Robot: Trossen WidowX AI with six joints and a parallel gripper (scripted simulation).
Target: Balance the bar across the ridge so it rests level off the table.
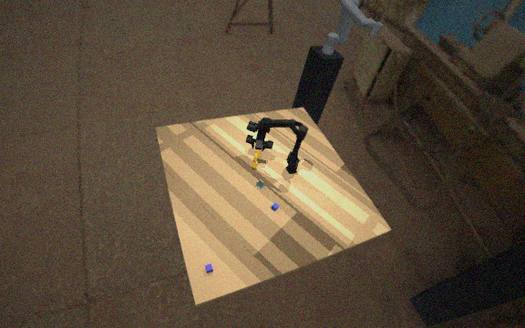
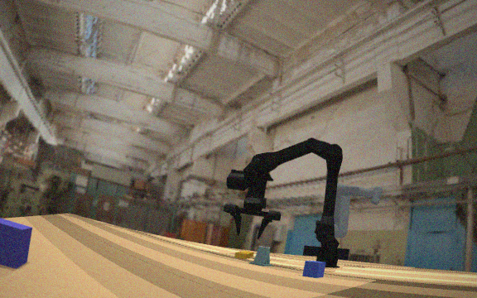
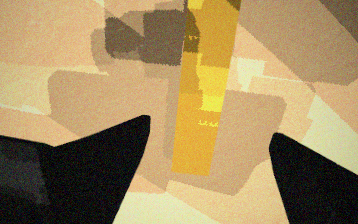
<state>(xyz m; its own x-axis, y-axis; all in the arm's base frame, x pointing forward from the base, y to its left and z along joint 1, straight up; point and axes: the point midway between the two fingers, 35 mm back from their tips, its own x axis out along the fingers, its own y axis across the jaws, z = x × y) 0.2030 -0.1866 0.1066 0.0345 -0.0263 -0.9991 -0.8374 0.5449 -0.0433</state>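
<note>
The yellow bar lies flat on the table. In the wrist view it runs from the top edge down to between the fingers, slightly slanted. The ridge, a small teal wedge-like block, stands on the table close to the bar's near end in the top view; nothing rests on it. My gripper is open and empty, pointing down. It hangs above the bar, one finger on each side in the wrist view, touching neither bar nor ridge.
A blue block sits on the table near the ridge. Another blue block sits far off near a table corner. The arm's base stands to the right of the bar. Striped shadows cross the table.
</note>
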